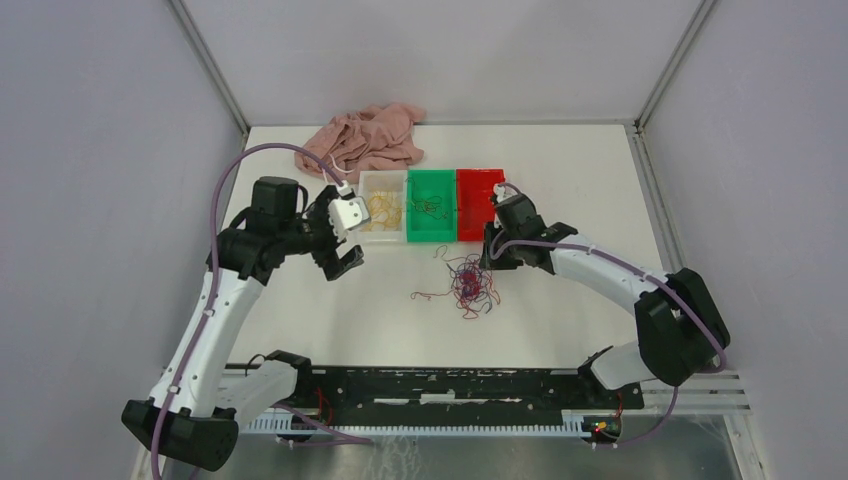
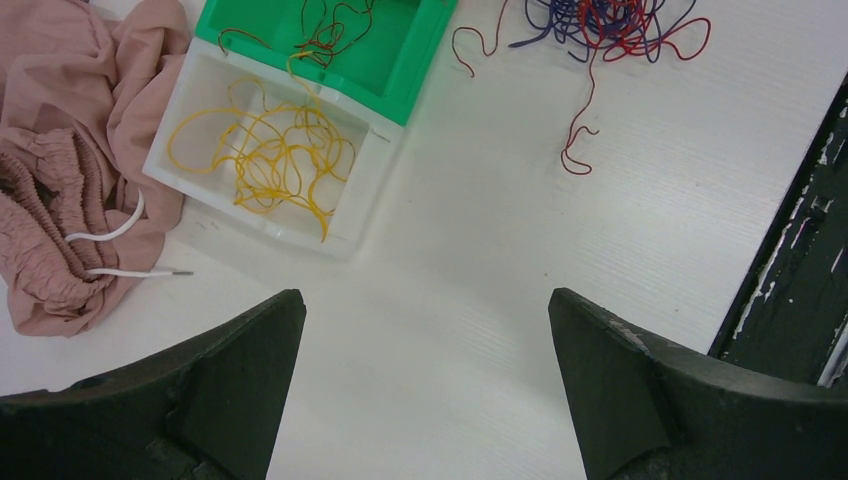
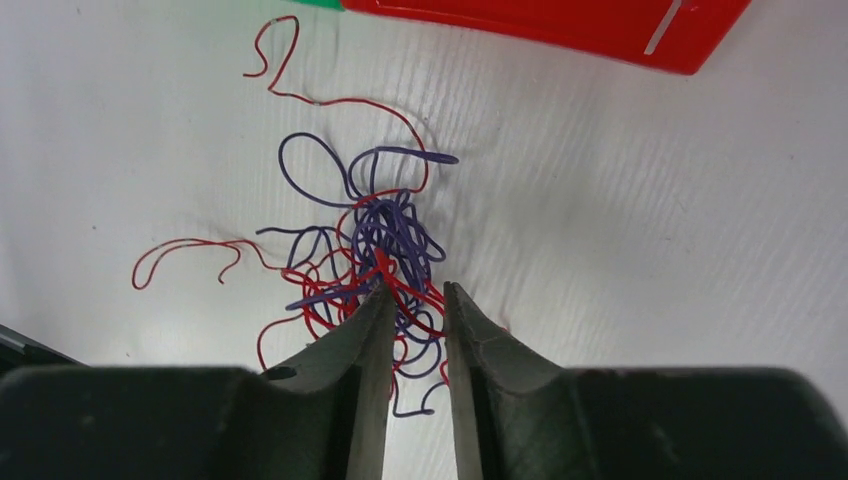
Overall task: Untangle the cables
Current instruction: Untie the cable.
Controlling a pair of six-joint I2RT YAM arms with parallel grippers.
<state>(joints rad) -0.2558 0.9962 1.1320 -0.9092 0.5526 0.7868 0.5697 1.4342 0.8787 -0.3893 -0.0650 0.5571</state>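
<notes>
A fist-sized tangle of red and purple cables (image 1: 468,283) lies on the white table in front of the bins; it also shows in the left wrist view (image 2: 600,20) and the right wrist view (image 3: 385,240). Loose red strands trail out to its left. Yellow cables (image 2: 280,155) lie in the clear bin (image 1: 383,237). A few red-brown strands (image 2: 330,25) lie in the green bin (image 1: 432,238). My right gripper (image 1: 490,255) hovers at the tangle's right edge, its jaws a narrow gap apart (image 3: 415,290) with strands showing between them. My left gripper (image 1: 338,245) is wide open and empty (image 2: 425,300) near the clear bin.
A red bin (image 1: 478,205) stands right of the green one, close behind my right gripper. A crumpled pink garment (image 1: 365,140) with a white drawstring (image 2: 110,235) lies behind and left of the bins. The black rail (image 1: 450,385) runs along the near edge.
</notes>
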